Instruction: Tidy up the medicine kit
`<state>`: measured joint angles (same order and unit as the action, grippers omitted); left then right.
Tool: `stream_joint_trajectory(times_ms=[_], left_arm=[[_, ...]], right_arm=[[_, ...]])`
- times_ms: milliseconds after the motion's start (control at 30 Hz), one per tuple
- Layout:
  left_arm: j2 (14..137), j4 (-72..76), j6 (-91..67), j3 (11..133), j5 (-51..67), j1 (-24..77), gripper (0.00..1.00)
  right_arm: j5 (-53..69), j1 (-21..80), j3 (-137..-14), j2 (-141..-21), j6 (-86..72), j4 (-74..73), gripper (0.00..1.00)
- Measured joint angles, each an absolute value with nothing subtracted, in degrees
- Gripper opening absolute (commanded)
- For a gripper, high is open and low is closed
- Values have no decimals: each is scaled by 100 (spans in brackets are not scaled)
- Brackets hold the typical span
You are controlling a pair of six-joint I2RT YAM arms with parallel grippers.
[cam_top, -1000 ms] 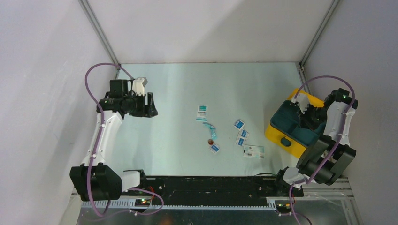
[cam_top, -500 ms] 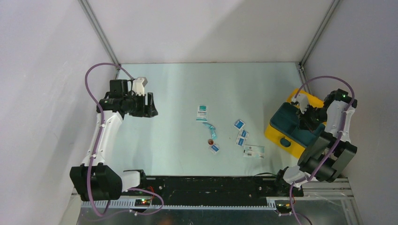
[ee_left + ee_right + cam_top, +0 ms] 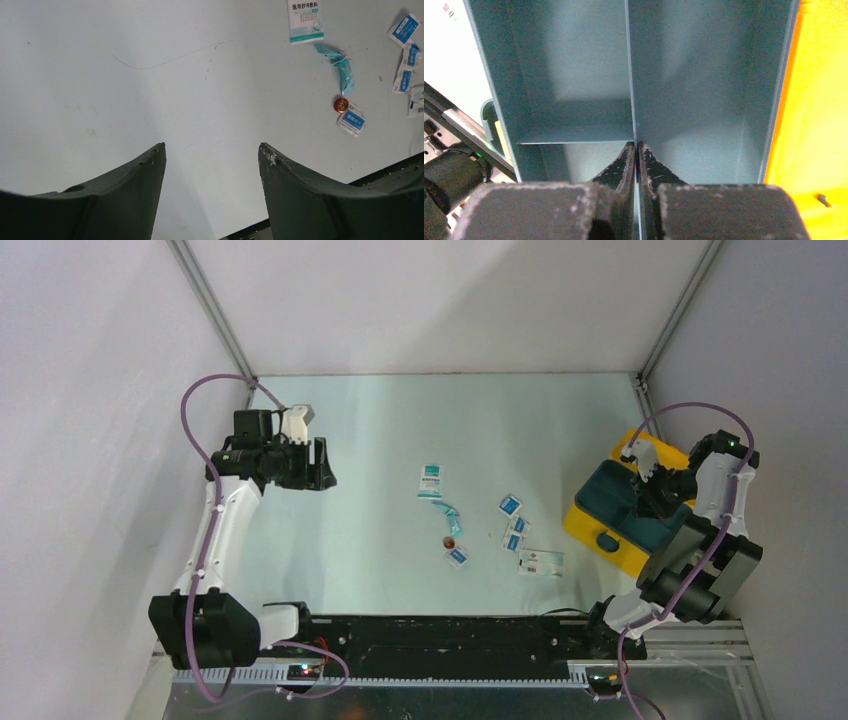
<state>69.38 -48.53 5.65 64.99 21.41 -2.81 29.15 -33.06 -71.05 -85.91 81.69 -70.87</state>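
One yellow medicine kit sits at the right edge of the table, with its dark teal tray resting on top. Your right gripper is down inside that tray, its jaws pinched together on the thin divider between two compartments. Both compartments look bare in the wrist view.

Over the last second your right arm has eased down a little. The tray seems to have shifted slightly with it, though the overhead view is too coarse to be sure. I read that as the tray being set down in the kit, about to be let go.

Nothing has gone in yet. The small white-and-blue packets lie scattered mid-table, well apart from the kit, and so does a larger white packet.

Your left gripper hangs at the far left with its jaws wide apart, holding nothing, exactly where it was a second ago.
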Motion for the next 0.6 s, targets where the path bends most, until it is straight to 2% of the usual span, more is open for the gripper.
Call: stream_joint_trajectory(times_ms=[400,600], left_arm=[[6836,-4853,563,6499,2141,-281,73],[6772,-4853,565,6499,2117,-281,69]], right_arm=[[2838,-3308,-6997,-8208,7922,-6973,28],[2838,-3308,-6987,-7308,7516,-6869,48]])
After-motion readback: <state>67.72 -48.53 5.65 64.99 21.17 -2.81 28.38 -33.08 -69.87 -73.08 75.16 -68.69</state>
